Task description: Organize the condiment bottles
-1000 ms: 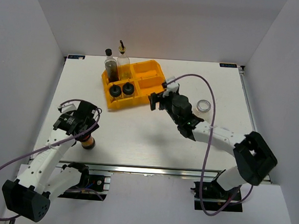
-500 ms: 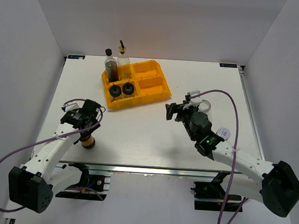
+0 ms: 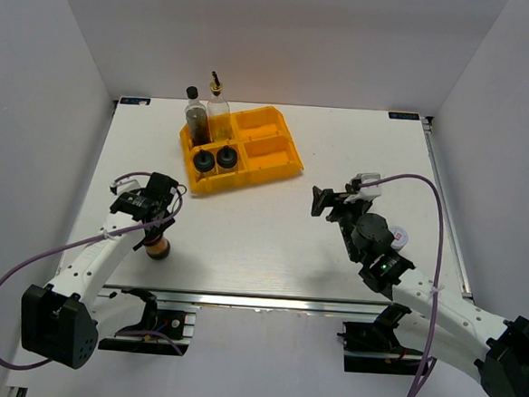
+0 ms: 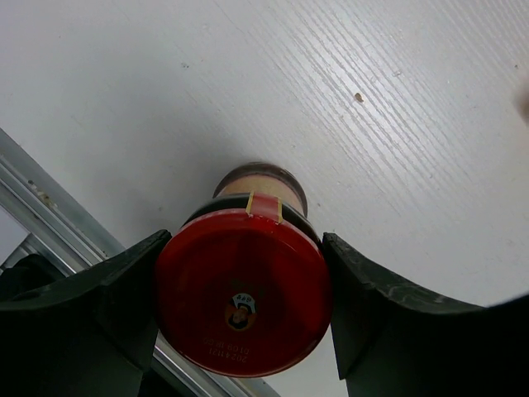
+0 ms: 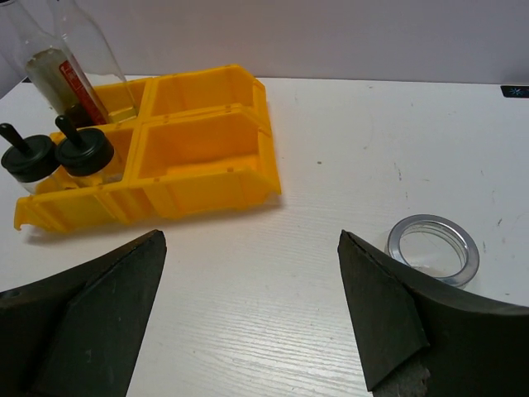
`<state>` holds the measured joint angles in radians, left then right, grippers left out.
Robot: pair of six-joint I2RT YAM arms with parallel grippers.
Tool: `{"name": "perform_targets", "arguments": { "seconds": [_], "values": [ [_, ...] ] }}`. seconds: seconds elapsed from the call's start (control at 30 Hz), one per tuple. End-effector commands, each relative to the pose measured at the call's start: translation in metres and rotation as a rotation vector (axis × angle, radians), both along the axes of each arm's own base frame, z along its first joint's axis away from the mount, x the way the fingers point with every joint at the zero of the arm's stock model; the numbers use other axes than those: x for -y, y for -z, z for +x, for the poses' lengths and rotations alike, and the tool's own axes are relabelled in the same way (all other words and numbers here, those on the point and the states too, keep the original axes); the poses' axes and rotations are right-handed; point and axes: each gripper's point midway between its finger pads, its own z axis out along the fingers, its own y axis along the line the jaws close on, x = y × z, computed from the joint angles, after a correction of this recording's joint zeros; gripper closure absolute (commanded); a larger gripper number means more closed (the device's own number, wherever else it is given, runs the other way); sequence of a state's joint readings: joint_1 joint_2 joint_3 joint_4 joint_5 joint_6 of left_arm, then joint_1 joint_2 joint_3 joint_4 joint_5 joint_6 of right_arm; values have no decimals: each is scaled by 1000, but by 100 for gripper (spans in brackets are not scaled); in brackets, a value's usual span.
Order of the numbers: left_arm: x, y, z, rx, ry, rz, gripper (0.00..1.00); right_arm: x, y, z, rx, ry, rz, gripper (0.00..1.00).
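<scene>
Top external view, left to right: the left gripper (image 4: 244, 277) has its fingers snug against both sides of the red-lidded jar (image 3: 157, 247), which stands upright near the table's (image 3: 252, 243) front-left edge. Further back, the tall dark bottle (image 3: 196, 117), gold-spouted bottle (image 3: 218, 106) and two black-capped shakers (image 3: 204, 162) sit in the left compartments of the yellow tray (image 3: 271, 163). The right gripper (image 5: 248, 241) is spread wide with nothing in it, and a silver-rimmed jar (image 5: 433, 248) is on the table near it.

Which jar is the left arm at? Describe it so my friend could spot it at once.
On the white table, look to the near left part, far from the yellow tray. There the red-lidded jar stands upright between the fingers of the left pincer. It alone has a red lid; the bottles in the tray have black caps or a gold spout.
</scene>
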<state>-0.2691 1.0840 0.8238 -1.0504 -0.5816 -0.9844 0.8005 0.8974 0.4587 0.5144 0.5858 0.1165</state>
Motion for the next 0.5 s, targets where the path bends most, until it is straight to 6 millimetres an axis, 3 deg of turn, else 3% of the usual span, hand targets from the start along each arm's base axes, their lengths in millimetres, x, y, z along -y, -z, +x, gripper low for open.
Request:
{"name": "perform_targets", "arguments": {
  "seconds": [0.0,0.07,0.2,0.43,0.47],
  "values": [
    [14,-7,11,38,63,-65,100,10,-9,1,31,42,21,11],
    [21,-21,25,108,111,-89,100,10,-9,1,32,42,25,11],
    [52,-69,62,269,281,-189,100,5,-6,-1,30,13,22,12],
    [96,-113,94,352,478,-251,100,10,-8,-2,48,24,11,16],
    [111,-131,99,395,528,-269,100,11,-9,-3,54,24,13,16]
  ]
}}
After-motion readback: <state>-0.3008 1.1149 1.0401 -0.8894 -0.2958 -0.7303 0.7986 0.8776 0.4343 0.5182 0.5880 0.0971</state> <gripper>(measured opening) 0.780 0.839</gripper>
